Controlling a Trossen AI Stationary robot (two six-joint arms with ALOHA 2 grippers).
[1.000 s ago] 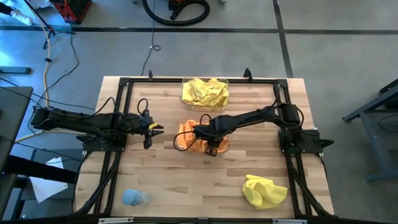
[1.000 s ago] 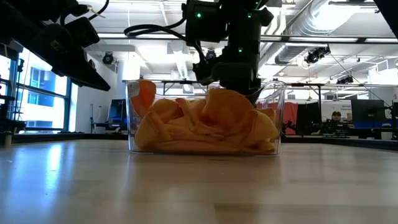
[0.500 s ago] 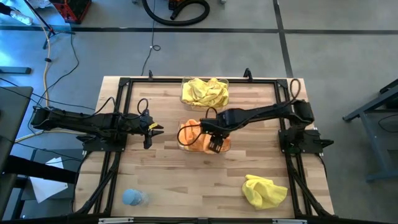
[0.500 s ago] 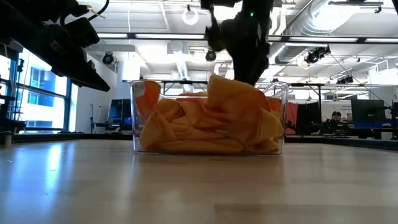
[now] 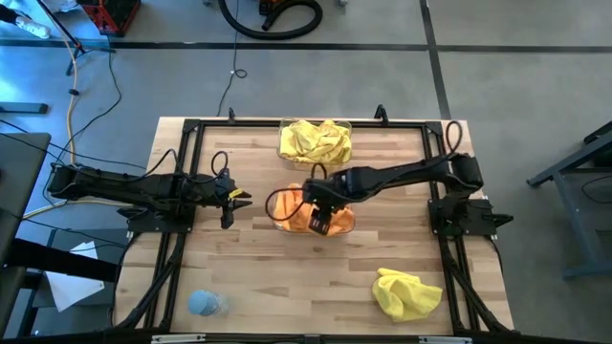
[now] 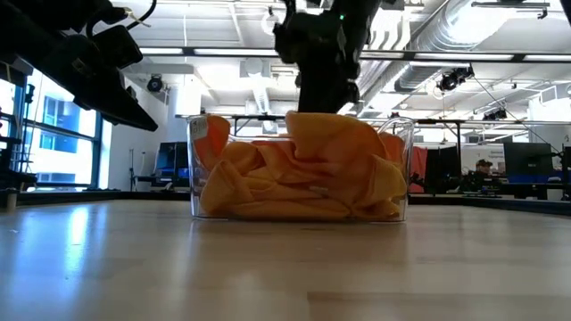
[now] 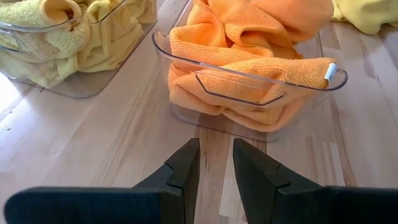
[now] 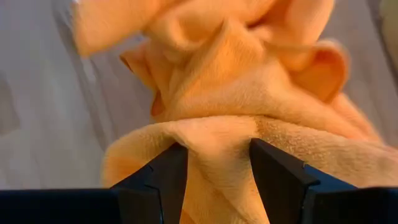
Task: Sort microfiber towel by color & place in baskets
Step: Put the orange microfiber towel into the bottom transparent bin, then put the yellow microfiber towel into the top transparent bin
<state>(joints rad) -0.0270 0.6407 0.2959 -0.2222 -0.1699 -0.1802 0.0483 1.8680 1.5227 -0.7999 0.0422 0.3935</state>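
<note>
A see-through basket (image 5: 275, 216) at mid-table holds rumpled orange towels (image 6: 294, 178). My right gripper (image 5: 320, 220) hangs over it, part open. A second basket (image 5: 283, 128) near the far edge holds yellow towels (image 5: 314, 141). One loose yellow towel (image 5: 406, 293) lies rumpled on the table near the near right corner. My left gripper (image 5: 241, 198) waits left of the orange basket, above the table, its fingers a narrow gap apart (image 7: 216, 155). My right gripper holds its two fingers apart over a bunched fold (image 8: 214, 140) of the top orange towel, coming from above and pointing down. The fold is drawn up into a peak (image 6: 308, 120) above the basket rim. The rest of the towel lies in the basket.
A small pale blue lump (image 5: 204, 303) sits near the near left corner. A black metal frame (image 5: 191, 129) runs around the table's edges. Bare wood lies between the orange basket and the near edge.
My right gripper has risen out of the orange basket and shifted a little toward the table's left, its fingers now wider apart. The top orange towel has been drawn up into a peak above the rim, and the basket has slid slightly.
</note>
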